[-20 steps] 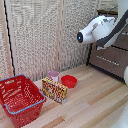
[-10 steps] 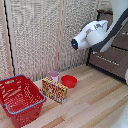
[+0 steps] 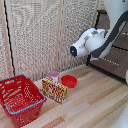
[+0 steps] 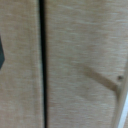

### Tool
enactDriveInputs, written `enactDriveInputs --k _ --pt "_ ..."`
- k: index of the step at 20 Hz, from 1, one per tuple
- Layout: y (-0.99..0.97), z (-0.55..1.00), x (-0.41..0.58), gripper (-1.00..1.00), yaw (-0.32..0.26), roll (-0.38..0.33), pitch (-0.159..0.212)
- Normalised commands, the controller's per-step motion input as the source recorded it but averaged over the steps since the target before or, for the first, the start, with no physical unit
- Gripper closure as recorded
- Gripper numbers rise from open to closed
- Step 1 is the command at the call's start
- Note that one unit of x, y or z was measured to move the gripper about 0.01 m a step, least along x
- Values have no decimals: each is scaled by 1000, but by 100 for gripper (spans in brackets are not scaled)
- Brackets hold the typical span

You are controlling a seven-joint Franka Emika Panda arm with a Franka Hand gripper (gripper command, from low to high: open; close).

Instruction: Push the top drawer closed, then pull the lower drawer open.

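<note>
Since the earlier frame, arm (image 3: 92,42) has swung toward the exterior view's left, away from the cabinet.

Exterior view: gripper hidden, state cannot be told. Cabinet at 3 o'clock; lower drawer (image 3: 114,62) partly visible behind the arm, top drawer (image 3: 121,40) just above it. On the wooden floor: red basket (image 3: 20,97) at 8 o'clock, box (image 3: 54,90), pink cup (image 3: 53,76), red bowl (image 3: 69,81).

Wrist view: blurred drawer fronts (image 4: 75,60), dark vertical seam (image 4: 43,65).

Exterior view count: one red basket (image 3: 19,98), one patterned box (image 3: 54,90), one pink cup (image 3: 53,76), one red bowl (image 3: 69,81), one white robot arm (image 3: 95,42), two brown drawer fronts (image 3: 116,52) partly visible behind it.
</note>
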Motion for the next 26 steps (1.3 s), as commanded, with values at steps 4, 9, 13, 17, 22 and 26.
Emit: enactDriveInputs --k 4,9,13,17,22,26 --pt "-58 -458 -31 -100 40 23 -100" --pt "-158 -398 -1 -100 3 2 -57" --pt "-377 -232 0 -100 0 43 -9" --pt "-537 -106 0 -100 0 34 -2" --pt "-521 -18 59 -100 5 38 -30" --pt "-310 0 96 100 1 41 -13"
